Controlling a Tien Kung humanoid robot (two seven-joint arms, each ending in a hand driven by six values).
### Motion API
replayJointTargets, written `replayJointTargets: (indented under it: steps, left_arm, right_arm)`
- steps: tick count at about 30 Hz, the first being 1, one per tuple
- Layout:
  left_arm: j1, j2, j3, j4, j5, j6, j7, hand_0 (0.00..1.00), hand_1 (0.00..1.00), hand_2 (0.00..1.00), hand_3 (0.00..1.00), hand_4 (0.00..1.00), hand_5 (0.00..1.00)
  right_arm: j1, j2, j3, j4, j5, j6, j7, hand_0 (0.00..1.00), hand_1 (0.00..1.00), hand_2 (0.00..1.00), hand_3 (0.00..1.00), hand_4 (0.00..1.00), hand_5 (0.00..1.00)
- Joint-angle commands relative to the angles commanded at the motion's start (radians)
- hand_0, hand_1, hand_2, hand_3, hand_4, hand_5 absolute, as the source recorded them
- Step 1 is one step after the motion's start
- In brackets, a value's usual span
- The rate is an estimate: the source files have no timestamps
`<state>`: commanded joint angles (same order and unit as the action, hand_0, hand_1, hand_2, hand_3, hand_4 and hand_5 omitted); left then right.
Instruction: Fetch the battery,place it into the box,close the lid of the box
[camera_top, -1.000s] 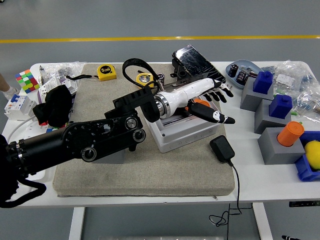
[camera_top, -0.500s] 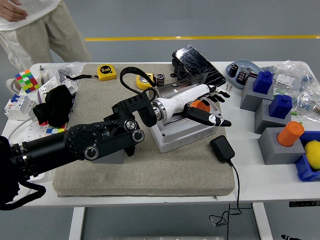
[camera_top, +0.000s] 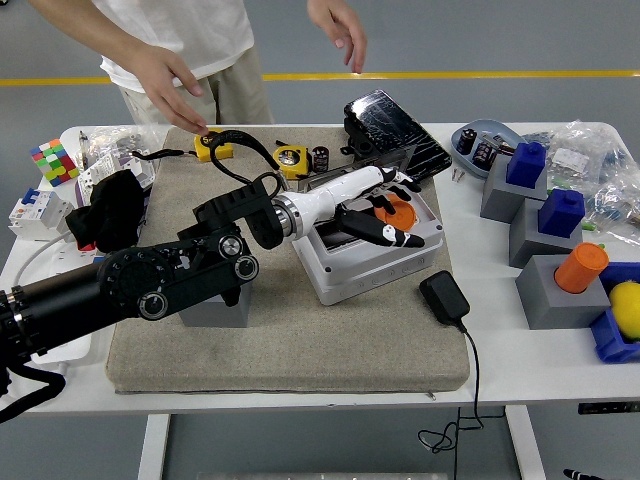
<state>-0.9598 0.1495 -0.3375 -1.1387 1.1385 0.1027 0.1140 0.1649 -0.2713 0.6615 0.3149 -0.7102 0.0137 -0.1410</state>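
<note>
A white box stands open on the grey mat, its dark lid tilted back behind it. An orange round piece lies inside the box. A small black cylindrical battery stands on the mat behind the box, next to a yellow tape measure. My left hand, white with black fingers, reaches over the open box with fingers stretched out and holding nothing. A person stands at the far side, one hand low over the table's back left and the other hand raised.
A black charger with its cable lies right of the box. Grey blocks with blue and orange pegs and a dish of batteries stand at the right. A second tape measure, a black cloth and a colour cube lie at the left.
My left arm has drawn back to the left, the hand now over the box's middle. A person has stepped up to the far side and reaches a hand over the table.
</note>
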Motion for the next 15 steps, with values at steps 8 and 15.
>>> replayJointTargets:
  steps: [8, 15]
  left_arm:
    - [0.019, 0.036, 0.006, -0.019, 0.026, -0.022, 0.035, 0.682, 0.774, 0.755, 0.800, 0.998, 0.406]
    - [0.026, 0.118, -0.043, -0.142, 0.116, -0.078, 0.134, 0.665, 0.741, 0.734, 0.781, 0.998, 0.401]
  right_arm:
    - [0.001, 0.002, 0.011, 0.003, -0.006, -0.002, 0.001, 0.672, 0.672, 0.686, 0.532, 0.905, 0.464]
    - [-0.004, 0.004, 0.020, 0.002, -0.008, -0.002, 0.001, 0.671, 0.671, 0.686, 0.532, 0.905, 0.463]
